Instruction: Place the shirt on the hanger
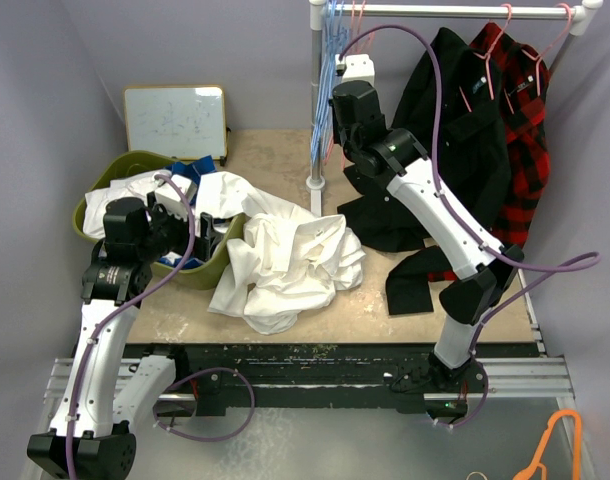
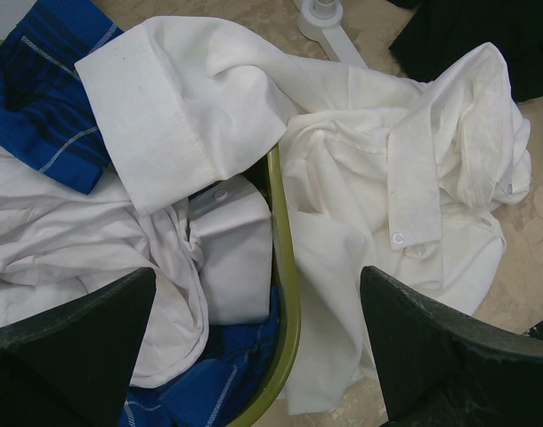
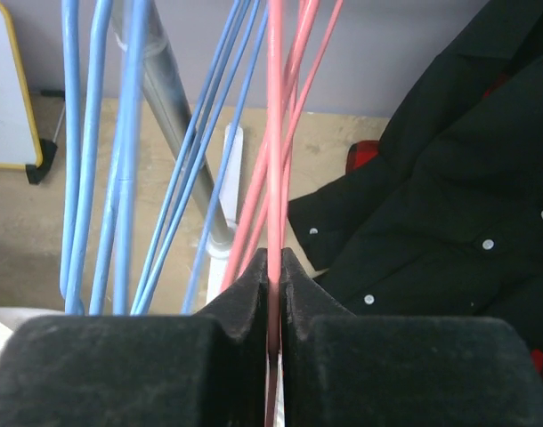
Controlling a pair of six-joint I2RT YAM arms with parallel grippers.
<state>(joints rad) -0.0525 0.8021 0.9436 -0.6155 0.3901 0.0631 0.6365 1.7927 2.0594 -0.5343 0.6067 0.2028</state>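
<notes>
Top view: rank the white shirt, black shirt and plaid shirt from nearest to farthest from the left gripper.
1. White shirt, crumpled on the table just right of the left gripper.
2. Black shirt, hanging at the right.
3. Plaid shirt, hanging beyond it, far right.

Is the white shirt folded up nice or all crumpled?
Crumpled. The shirt lies in a wrinkled heap on the table, with one part draped over the rim of the green basket.
</notes>
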